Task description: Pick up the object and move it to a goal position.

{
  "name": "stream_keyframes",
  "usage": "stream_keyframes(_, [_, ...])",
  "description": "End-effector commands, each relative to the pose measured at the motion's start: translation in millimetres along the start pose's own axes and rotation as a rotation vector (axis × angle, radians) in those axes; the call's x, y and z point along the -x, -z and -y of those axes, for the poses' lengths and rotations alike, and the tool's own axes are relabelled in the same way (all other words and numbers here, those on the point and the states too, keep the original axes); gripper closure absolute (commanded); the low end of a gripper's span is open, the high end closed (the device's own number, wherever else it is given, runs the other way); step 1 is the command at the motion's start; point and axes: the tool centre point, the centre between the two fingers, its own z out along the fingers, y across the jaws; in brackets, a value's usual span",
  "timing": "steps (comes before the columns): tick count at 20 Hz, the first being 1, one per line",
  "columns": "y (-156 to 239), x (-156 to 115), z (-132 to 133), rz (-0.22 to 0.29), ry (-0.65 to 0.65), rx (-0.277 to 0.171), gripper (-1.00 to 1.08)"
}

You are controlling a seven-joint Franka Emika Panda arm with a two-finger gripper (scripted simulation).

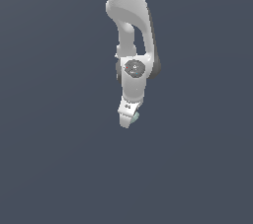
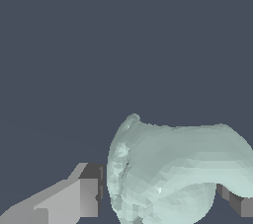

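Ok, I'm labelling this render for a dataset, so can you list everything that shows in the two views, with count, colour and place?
object: one, pale teal-green and lumpy, between the gripper's fingers; in the exterior view only a sliver peeks out at the gripper's tip.
background: one, flat dark slate blue, filling the rest of both views; no edges or markings show.
arm: one, white with dark joints, coming down from the top middle of the exterior view.
gripper: one, white, at the arm's lower end, pointing down.
fingers: two, grey, one on each side of the object in the wrist view, closed against it.
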Motion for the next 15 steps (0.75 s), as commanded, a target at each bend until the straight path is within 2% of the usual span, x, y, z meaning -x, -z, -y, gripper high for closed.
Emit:
stream_keyframes(1, [3.9, -12.3, 19.7, 0.0, 0.001, 0.0, 1.08])
stream_keyframes(8, [12.5, -40.1, 61.5, 0.0, 0.001, 0.0, 1.08])
stream_keyframes(15, [15.8, -51.2, 76.9, 0.0, 0.001, 0.0, 1.08])
